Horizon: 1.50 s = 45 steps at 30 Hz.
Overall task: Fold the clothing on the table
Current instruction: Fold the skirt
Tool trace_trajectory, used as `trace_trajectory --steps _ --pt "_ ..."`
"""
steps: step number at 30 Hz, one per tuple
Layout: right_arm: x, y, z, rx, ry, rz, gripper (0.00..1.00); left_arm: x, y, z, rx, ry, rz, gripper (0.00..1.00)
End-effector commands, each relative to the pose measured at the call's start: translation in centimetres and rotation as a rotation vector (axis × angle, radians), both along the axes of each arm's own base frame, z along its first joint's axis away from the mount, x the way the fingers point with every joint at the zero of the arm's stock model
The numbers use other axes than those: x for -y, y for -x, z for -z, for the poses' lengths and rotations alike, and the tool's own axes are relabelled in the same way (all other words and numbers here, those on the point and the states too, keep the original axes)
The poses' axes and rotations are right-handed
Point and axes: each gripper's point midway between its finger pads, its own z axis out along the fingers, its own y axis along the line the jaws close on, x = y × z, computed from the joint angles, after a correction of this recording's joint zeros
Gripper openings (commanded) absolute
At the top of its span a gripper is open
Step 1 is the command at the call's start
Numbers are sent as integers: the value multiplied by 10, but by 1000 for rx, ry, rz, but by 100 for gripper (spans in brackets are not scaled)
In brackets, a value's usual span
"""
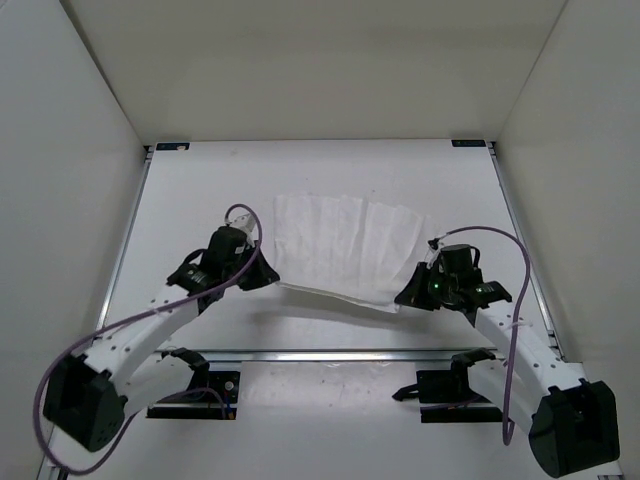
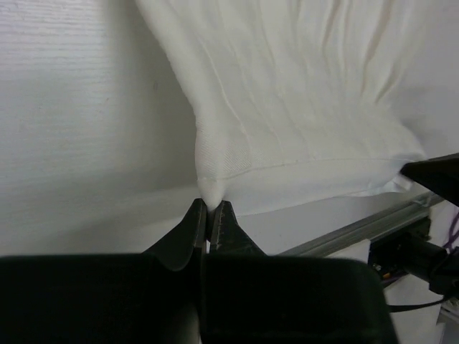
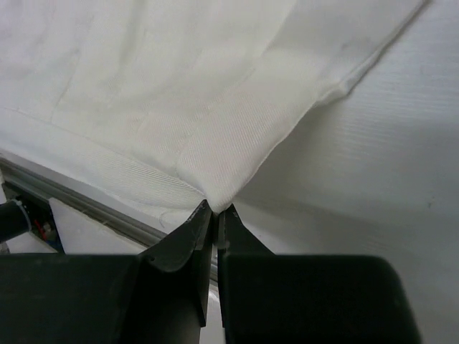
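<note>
The cloth lies in the middle of the surface. Its far part is flat, and its near edge is raised off the surface, sagging a little between two held corners. Its long axis runs left to right, across the line of the arms, and its crease lines run away from them. The left pincer is closed tight on the near left corner. The right pincer is closed tight on the near right corner, so each arm has its own end. From both pincers the body of the cloth stretches straight away toward the far edge. A fold would likely carry the near edge forward over the flat part, with both arms kept level.
</note>
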Motion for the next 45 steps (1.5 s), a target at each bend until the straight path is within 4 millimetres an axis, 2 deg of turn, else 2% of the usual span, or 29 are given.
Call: trace_trajectory --steps 1,5,8,9,11,12,13,15,16,17,18,19,20,21,22,23,24,25,26,28,31,32,34,37,40,41,43,44,45 --pt "4 -9 -17 77 -16 -4 0 -26 8 -18 78 -21 -92 0" --pt "-3 -16 -30 102 6 -62 0 -41 10 -17 74 -38 -123 0" --pt "-8 -27 -42 137 21 -82 0 -34 0 -32 120 -48 -93 0" --pt "-8 -40 -52 175 30 -70 0 -29 -5 -42 143 -45 -71 0" --pt "-6 -66 -77 232 31 -53 0 -35 -25 -53 165 -70 -89 0" --pt "-6 -81 -98 288 28 -53 0 -36 -38 -61 178 -79 -87 0" --pt "-3 -93 -97 276 36 -40 0 -34 -51 -80 222 -67 -92 0" --pt "-3 -130 -117 315 53 -45 0 -35 -80 -87 246 -117 -83 0" --pt "-5 -142 -120 330 64 -48 0 -32 -96 -108 291 -109 -86 0" --pt "-5 -164 -129 349 71 -44 0 -32 -110 -98 263 -141 -75 0" --pt "-6 -182 -146 391 76 -31 0 -26 -132 -100 262 -147 -66 0" --pt "-2 -197 -129 339 88 -13 0 -25 -150 -119 298 -138 -76 0" --pt "0 -217 -125 316 71 17 0 -20 -165 -95 233 -156 -66 19" --pt "4 -232 -120 293 61 36 7 -10 -185 -88 207 -155 -54 33" --pt "3 -236 -112 266 51 34 19 -4 -204 -84 192 -159 -43 72" --pt "6 -245 -102 241 47 44 30 -3 -210 -76 170 -181 -34 99" --pt "8 -251 -94 228 55 56 47 4 -223 -69 174 -209 -15 99" --pt "8 -254 -89 221 56 61 61 1 -234 -64 162 -239 -29 98" --pt "12 -256 -83 209 62 71 65 3 -241 -71 175 -247 -30 98" --pt "13 -260 -82 197 62 89 76 1 -244 -58 135 -264 -26 99" --pt "14 -261 -83 223 89 90 75 -19 -239 -54 134 -240 -65 99" --pt "10 -258 -82 231 97 79 76 -28 -237 -44 128 -240 -76 98" --pt "4 -249 -76 230 83 45 75 -40 -232 -51 141 -233 -101 99" --pt "10 -247 -75 215 102 72 72 -53 -227 -51 136 -255 -101 93" --pt "22 -227 -55 106 138 119 70 -57 -225 -53 148 -261 -98 92" --pt "28 -223 -57 110 130 134 71 -59 -227 -53 156 -271 -96 91" --pt "38 -199 -40 64 135 179 72 -52 -230 -52 172 -257 -54 89" --pt "39 -196 -35 60 134 187 73 -47 -233 -55 189 -235 -23 87" --pt "43 -188 -32 60 136 208 74 -44 -238 -54 203 -233 -10 70"
